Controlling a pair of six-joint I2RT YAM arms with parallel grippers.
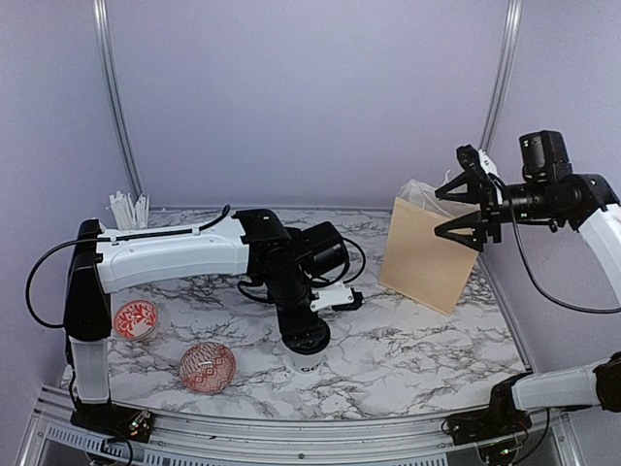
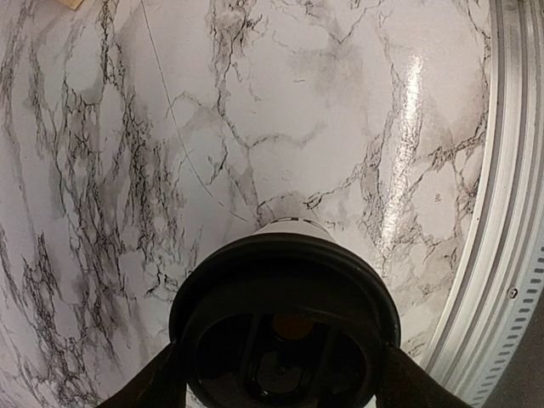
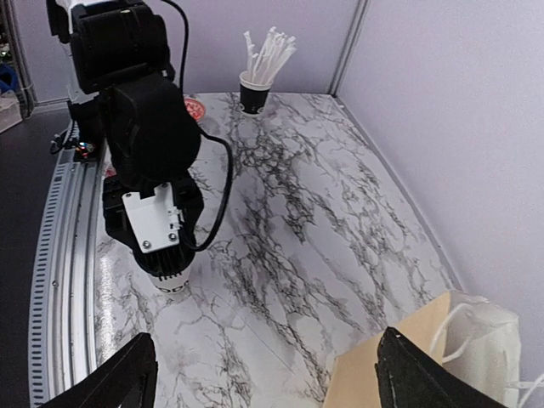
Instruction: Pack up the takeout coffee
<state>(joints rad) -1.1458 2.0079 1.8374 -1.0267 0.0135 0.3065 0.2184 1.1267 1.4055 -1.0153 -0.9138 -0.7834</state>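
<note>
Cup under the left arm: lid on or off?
On. Left wrist view shows the black lid capping the white cup, which stands upright.

Glossy marble-look table (image 2: pixel 297 102); black plastic lid (image 2: pixel 285 272), slight sheen; matt tan paper bag (image 1: pixel 427 257).

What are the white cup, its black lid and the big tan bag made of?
Cup: looks like white paper, matte, with printed letters.
Lid: probably plastic, black, slightly shiny, with a moulded rim.
Bag: tan paper, dull, with flat folded sides.
</note>
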